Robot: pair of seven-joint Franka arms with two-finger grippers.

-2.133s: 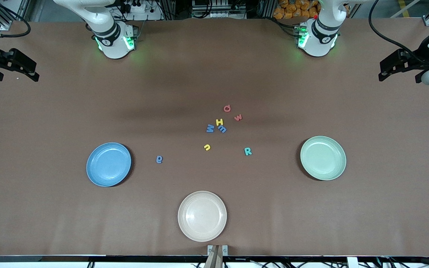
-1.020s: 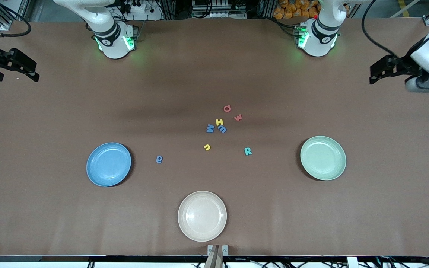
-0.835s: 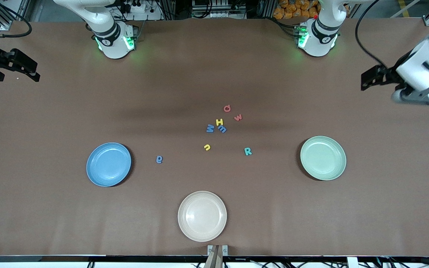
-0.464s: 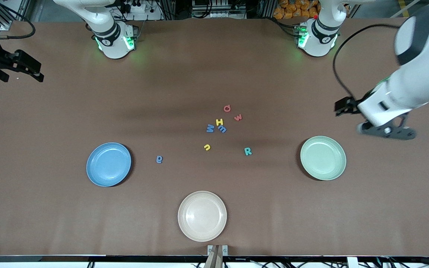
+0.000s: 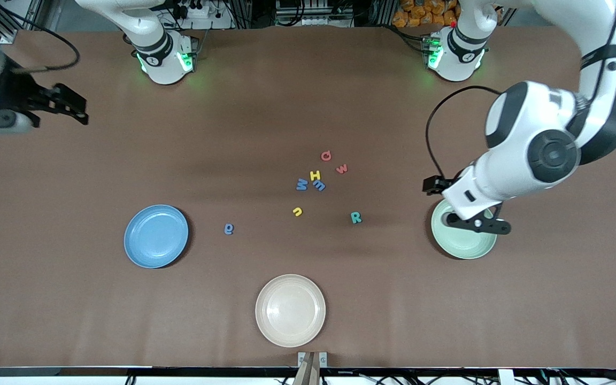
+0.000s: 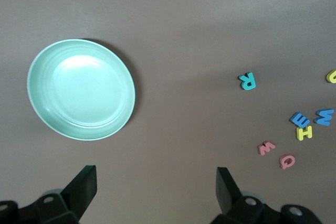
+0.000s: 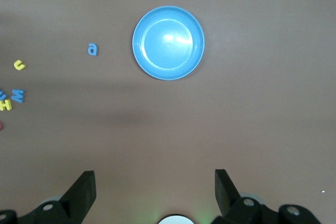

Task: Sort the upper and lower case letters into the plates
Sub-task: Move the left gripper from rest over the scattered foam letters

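Several small foam letters lie loose mid-table: red Q (image 5: 326,155), red w (image 5: 342,169), yellow H (image 5: 315,175), blue M (image 5: 301,184), blue m (image 5: 319,185), yellow u (image 5: 298,212), teal R (image 5: 356,217) and blue a (image 5: 228,229). The blue plate (image 5: 156,236) sits toward the right arm's end, the pale green plate (image 5: 463,245) toward the left arm's end; both are empty. My left gripper (image 5: 432,184) hangs open over bare table beside the green plate (image 6: 81,88), with R (image 6: 247,81) off to one side. My right gripper (image 5: 75,107) is open, high over the table's end, looking down on the blue plate (image 7: 168,42).
A cream plate (image 5: 290,310) lies empty near the table's front edge, nearer the front camera than the letters. The left arm's forearm covers part of the green plate in the front view. The two arm bases (image 5: 164,59) stand along the back edge.
The left arm has swung in from the table's end to beside the green plate. The right gripper has shifted a little toward the middle. Letters and plates have not moved.
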